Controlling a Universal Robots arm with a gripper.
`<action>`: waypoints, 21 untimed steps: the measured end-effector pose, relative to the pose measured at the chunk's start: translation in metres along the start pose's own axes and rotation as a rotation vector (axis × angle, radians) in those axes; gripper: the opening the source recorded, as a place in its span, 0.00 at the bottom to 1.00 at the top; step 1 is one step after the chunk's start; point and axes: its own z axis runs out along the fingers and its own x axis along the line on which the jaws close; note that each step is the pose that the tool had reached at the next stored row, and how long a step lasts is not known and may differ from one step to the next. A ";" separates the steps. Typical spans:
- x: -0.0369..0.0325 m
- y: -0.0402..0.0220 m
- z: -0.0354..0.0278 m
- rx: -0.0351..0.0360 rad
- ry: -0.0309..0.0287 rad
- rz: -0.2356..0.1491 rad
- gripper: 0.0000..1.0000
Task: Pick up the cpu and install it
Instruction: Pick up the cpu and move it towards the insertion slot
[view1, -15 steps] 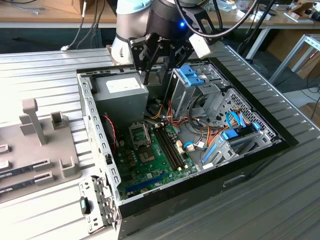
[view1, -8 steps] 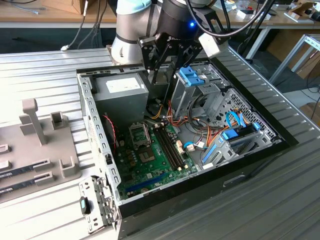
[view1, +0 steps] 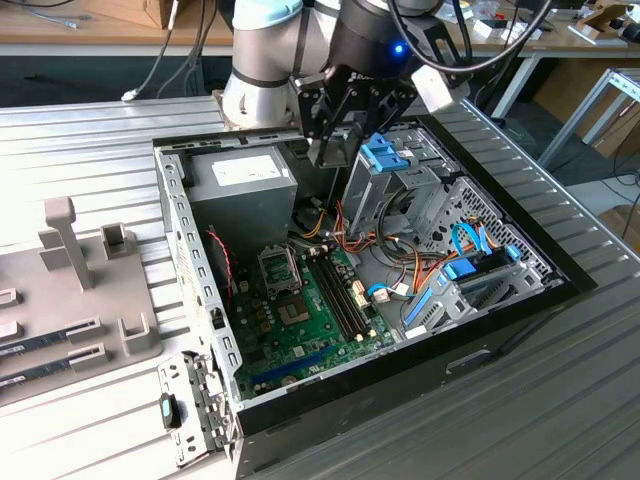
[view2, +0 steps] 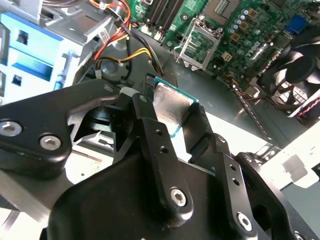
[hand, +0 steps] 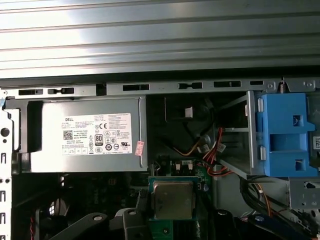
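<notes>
Case (view1: 185, 250) is open on top, so the green board (view1: 300, 335) around the silver socket frame (view1: 280, 268) is a straight drop from above. It's tighter where the hand (view1: 333, 152) sits with the cpu (view2: 170, 106) pinched in it. The grey power supply (view1: 240, 185) is just on the exterior view's left, the blue-tabbed drive cage (view1: 390, 170) crowds the right, and a tangle of orange and yellow cables (view1: 345, 228) hangs in the gap between them, near the socket frame.

An open computer case (view1: 178, 250) lies on a ribbed metal table (view1: 560, 400) — grey power supply (view1: 240, 185) at its far end, green motherboard (view1: 300, 335) with silver socket frame (view1: 280, 268) nearer, blue-tabbed drive cages (view1: 390, 190) and orange cables (view1: 425, 272) toward the exterior view's right — with a grey fixture (view1: 75, 260) on the exterior view's left.
</notes>
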 end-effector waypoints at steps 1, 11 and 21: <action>-0.0022 0.0001 -0.0001 0.0000 0.0000 0.000 0.47; -0.0266 0.0011 -0.0008 0.0001 0.0000 0.000 0.47; -0.0535 0.0022 -0.0013 0.0000 0.0000 0.000 0.47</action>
